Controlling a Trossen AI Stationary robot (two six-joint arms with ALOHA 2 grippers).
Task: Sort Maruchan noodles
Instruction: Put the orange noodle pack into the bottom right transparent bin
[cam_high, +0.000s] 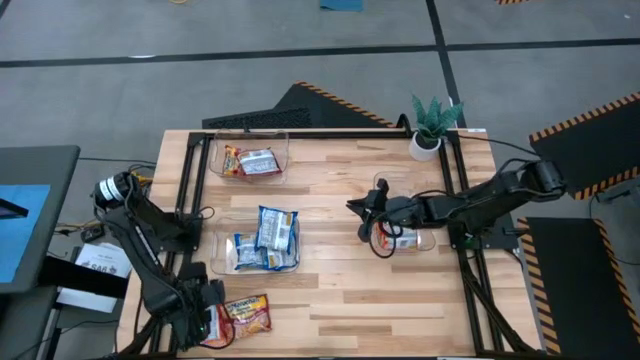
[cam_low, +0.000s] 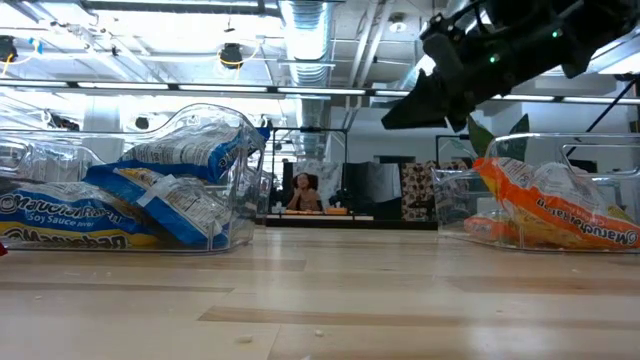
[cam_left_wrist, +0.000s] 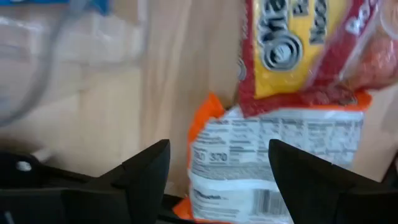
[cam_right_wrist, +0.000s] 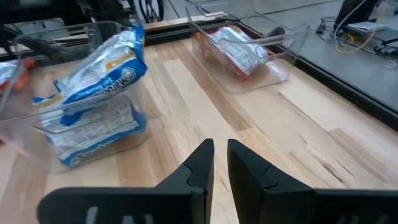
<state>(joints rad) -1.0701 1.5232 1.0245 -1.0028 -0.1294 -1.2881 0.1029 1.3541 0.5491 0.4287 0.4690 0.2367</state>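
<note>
Maruchan packets lie in three clear bins. Blue-and-white ones (cam_high: 268, 238) fill the middle bin (cam_low: 150, 185). Red ones (cam_high: 250, 160) are in the far-left bin. An orange one (cam_low: 560, 205) is in the right bin (cam_high: 405, 238). At the near-left corner a red-and-yellow packet (cam_high: 250, 312) lies partly on an orange packet (cam_left_wrist: 273, 162), which lies printed back up on the table. My left gripper (cam_left_wrist: 219, 149) is open, with one finger on each side of the orange packet's near end. My right gripper (cam_right_wrist: 221, 152) is shut and empty. It hovers above the table just left of the right bin (cam_high: 362, 208).
A potted plant (cam_high: 432, 125) stands at the far-right corner, and a black floor mat lies beyond the far edge. Black frame rails (cam_high: 190, 190) run along both sides of the table. Bare wood (cam_high: 380, 300) spreads across the near-right part. A person (cam_low: 300, 192) sits far off in the room.
</note>
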